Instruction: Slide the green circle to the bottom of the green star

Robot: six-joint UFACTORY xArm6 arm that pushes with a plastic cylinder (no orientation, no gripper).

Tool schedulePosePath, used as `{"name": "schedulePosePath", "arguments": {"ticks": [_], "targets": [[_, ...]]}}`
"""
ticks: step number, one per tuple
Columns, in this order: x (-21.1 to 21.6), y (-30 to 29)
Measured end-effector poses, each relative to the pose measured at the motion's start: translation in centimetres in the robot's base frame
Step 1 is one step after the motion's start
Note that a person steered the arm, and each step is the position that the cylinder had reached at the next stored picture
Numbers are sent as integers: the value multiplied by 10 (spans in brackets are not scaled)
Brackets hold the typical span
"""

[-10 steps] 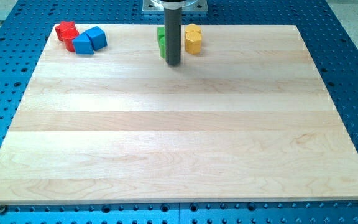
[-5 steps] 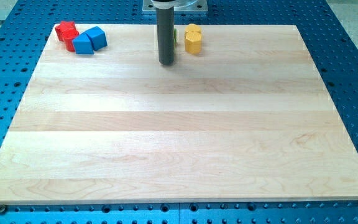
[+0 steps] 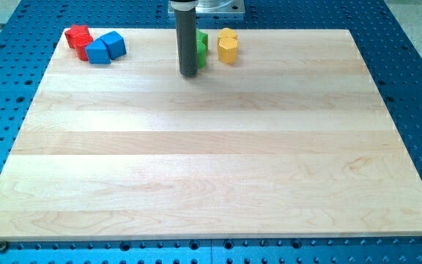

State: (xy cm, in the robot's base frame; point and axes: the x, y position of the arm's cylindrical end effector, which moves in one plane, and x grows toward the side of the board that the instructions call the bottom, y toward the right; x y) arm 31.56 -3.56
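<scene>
Near the view's top edge of the wooden board (image 3: 211, 169), my tip (image 3: 189, 74) sits down on the wood, the dark rod rising straight up to the mount at the frame's top. No jaws on this rig, only the bare rod, so nothing is pinched or held. Green blocks (image 3: 201, 48) show just to the view's right of the rod, partly hidden behind it; two green shapes seem stacked one above the other in the view, but which is the circle and which the star cannot be told. My tip lies just to the left of and slightly below them, very close, contact not certain. Yellow block (image 3: 228, 46), roughly hexagonal, stands just right of the green ones, a narrow gap between. Far off at the board's top-left corner: red blocks (image 3: 78, 39), shapes unclear, touching a pair of blue blocks (image 3: 106, 48) on their right. Board rests on a blue perforated table (image 3: 416, 88) showing on all sides
</scene>
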Motion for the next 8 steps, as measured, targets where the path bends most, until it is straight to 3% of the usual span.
{"name": "schedulePosePath", "arguments": {"ticks": [8], "targets": [[0, 22]]}}
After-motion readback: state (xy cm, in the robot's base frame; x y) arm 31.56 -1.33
